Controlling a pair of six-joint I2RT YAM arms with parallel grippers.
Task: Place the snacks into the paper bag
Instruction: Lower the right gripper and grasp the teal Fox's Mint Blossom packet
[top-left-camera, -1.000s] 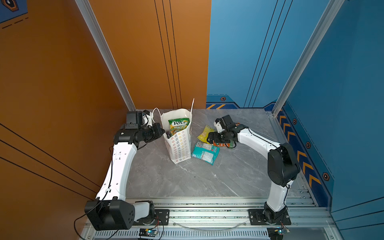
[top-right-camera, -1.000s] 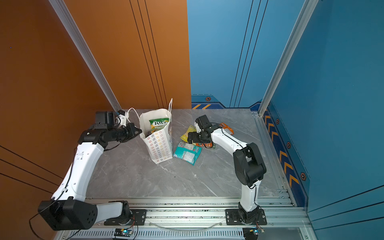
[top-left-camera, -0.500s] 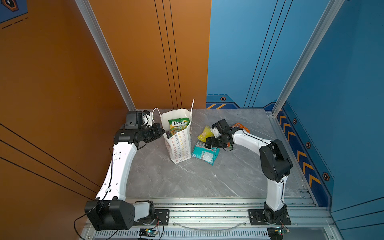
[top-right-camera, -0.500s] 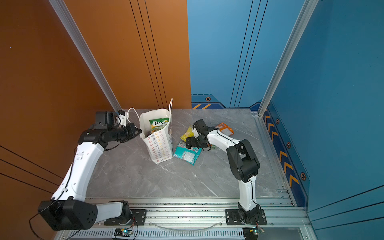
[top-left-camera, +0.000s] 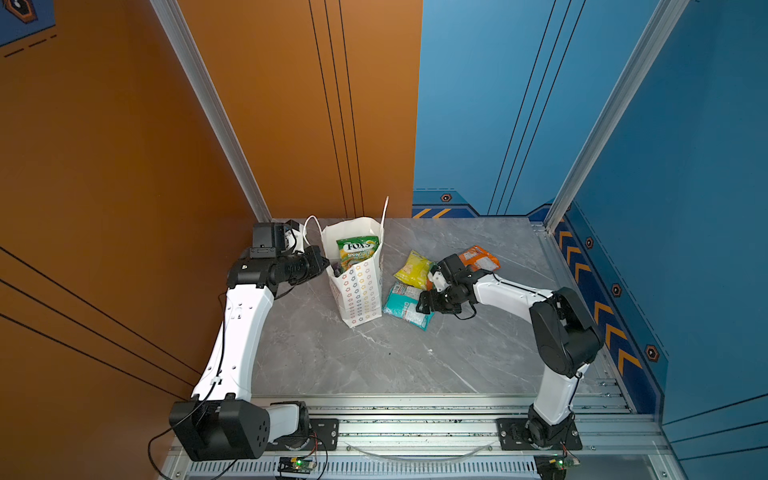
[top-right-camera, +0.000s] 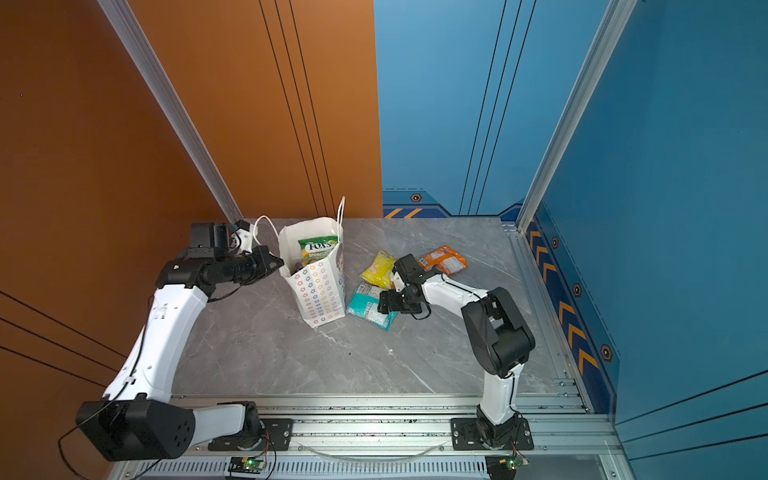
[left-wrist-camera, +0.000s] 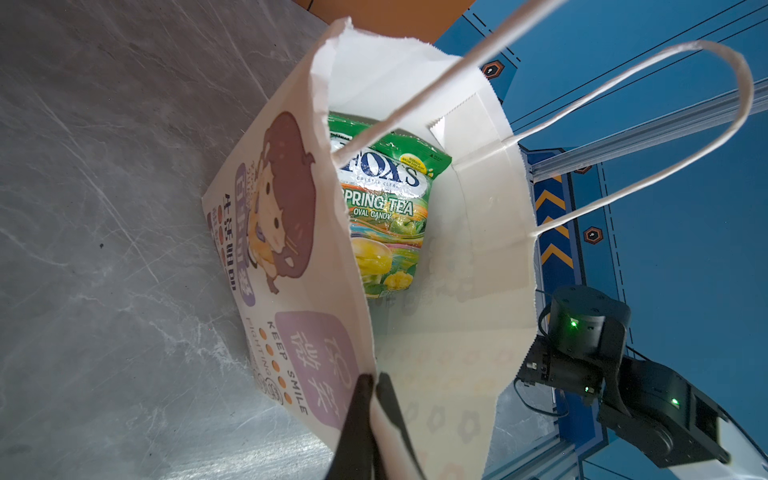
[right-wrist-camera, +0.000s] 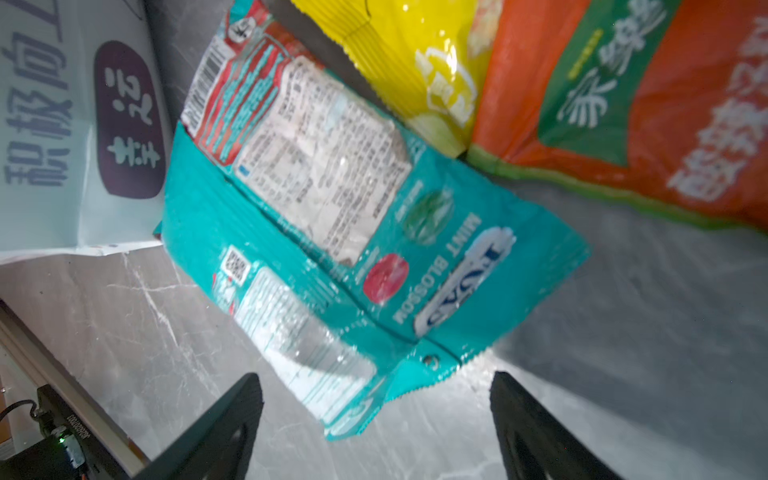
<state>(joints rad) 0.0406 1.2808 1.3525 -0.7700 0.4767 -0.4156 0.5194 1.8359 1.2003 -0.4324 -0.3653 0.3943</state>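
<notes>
A: State of the left gripper (left-wrist-camera: 375, 379)?
B: Pinched together on the left rim of the paper bag (top-left-camera: 360, 291), upright, just left of centre; green packet (left-wrist-camera: 384, 199) inside.
A: And the right gripper (right-wrist-camera: 374, 376)?
B: Spread apart, holding nothing, poised at the right edge of the teal packet (right-wrist-camera: 316, 232), flat just right of the bag. Farther back, yellow packet (top-left-camera: 413, 269) and orange packet (top-left-camera: 478, 258).

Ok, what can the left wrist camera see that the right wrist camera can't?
Only the left wrist view looks inside the paper bag: a green FOX'S packet sits there, and the left gripper is pinched shut on the bag's rim. Only the right wrist view shows the teal packet, yellow packet and orange packet on the table, with the right gripper open near the teal one's end. Both show the bag's printed outside and the grey table.
</notes>
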